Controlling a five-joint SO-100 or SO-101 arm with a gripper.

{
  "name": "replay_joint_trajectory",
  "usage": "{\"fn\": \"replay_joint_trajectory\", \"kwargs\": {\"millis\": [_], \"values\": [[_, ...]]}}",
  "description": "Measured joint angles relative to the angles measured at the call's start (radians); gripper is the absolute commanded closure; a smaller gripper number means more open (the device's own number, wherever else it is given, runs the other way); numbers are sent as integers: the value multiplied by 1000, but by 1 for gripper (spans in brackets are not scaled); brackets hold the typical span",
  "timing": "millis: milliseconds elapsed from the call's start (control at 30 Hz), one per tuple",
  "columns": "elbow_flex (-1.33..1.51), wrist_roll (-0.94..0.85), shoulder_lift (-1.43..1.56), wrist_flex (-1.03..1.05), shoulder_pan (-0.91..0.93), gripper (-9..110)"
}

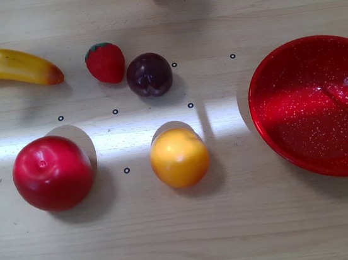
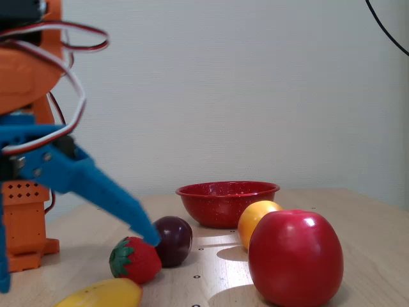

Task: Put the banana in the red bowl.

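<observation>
The desk [image 1: 238, 236] carries no readable writing or brand, only small ring marks. The red bowl [image 1: 301, 127] sits empty at the overhead view's right, well apart from the banana [image 1: 10, 64] at upper left. The end effector [image 2: 77, 240] is spread wide and holds nothing. Risk: one finger [image 2: 115, 201] nears the strawberry [image 2: 134, 261] and could knock it or roll the banana.

One banana [image 1: 10, 65], strawberry [image 1: 105, 63], plum [image 1: 149, 75], apple [image 1: 53, 173], orange [image 1: 179, 157], bowl [image 1: 267, 112].
</observation>
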Motion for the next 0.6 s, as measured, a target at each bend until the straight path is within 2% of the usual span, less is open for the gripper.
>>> {"fn": "replay_joint_trajectory", "kwargs": {"millis": [233,600], "values": [[-100,44,-94,0,-29,35],[-198,87,-198,0,-37,34]]}}
